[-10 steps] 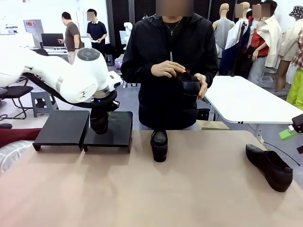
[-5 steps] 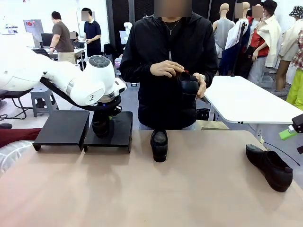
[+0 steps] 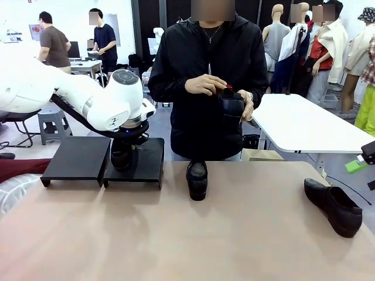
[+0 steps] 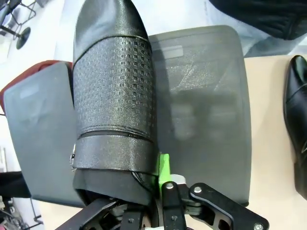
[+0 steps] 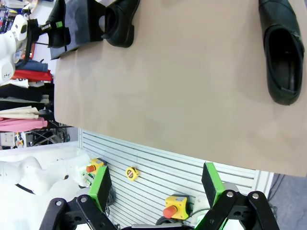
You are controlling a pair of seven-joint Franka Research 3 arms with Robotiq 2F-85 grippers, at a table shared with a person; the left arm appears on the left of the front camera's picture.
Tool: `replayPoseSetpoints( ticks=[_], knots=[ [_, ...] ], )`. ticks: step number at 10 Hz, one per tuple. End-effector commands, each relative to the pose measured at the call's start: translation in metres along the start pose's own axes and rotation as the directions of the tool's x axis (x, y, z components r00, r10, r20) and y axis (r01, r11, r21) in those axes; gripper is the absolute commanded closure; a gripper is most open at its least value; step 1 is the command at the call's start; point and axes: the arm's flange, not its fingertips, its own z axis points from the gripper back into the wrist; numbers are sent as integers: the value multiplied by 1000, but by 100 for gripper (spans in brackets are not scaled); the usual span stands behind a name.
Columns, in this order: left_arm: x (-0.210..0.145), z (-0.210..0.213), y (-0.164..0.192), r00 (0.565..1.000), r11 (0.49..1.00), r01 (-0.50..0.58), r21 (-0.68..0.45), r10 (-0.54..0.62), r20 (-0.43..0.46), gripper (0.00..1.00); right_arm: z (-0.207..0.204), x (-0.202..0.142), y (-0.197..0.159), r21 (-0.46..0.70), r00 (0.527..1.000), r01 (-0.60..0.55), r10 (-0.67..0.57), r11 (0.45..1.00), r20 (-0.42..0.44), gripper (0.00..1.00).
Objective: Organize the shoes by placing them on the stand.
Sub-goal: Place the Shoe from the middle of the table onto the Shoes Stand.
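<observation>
My left gripper point(image 4: 153, 184) is shut on the heel collar of a black textured shoe point(image 4: 112, 96), one green pad point(image 4: 164, 168) pressed to its rim. This shoe point(image 3: 122, 155) lies along the left side of the stand's right platform point(image 3: 149, 161) and seems to rest on it. The left platform point(image 3: 76, 159) is bare. A chunky loafer point(image 3: 197, 178) sits mid-table and a slimmer shoe point(image 3: 334, 206) at the right. The person holds another shoe point(image 3: 233, 108) in both hands. My right gripper point(image 5: 157, 187) hangs open off the table's right side.
The person stands at the far edge behind the loafer. A white table point(image 3: 310, 126) stands at the back right. In the right wrist view the slim shoe point(image 5: 283, 57) and the loafer point(image 5: 120, 21) lie on the tan tabletop point(image 5: 182, 86).
My left arm's wrist has come down slightly over the right platform, still gripping the shoe. The person's hands and the other shoes have not moved.
</observation>
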Motion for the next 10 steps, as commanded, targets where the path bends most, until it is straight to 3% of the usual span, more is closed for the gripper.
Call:
replayPoseSetpoints(
  ticks=[1,2,5,7,10],
  knots=[
    [-1,2,0,999,999,-19,34,18,47,11,2,2,3,30,1000,10,-10,1000,6,0],
    [-1,2,2,999,999,-24,45,22,45,0,2,2,3,30,1000,10,-10,1000,6,0],
    [-5,14,13,998,998,-46,31,44,51,0,2,2,3,30,1000,10,-10,1000,6,0],
    [-20,49,24,998,999,-38,0,38,46,0,2,2,3,30,1000,10,-10,1000,6,0],
    [-71,121,41,997,988,5,-151,-16,-74,0,2,2,3,30,1000,10,-10,1000,6,0]
  ],
)
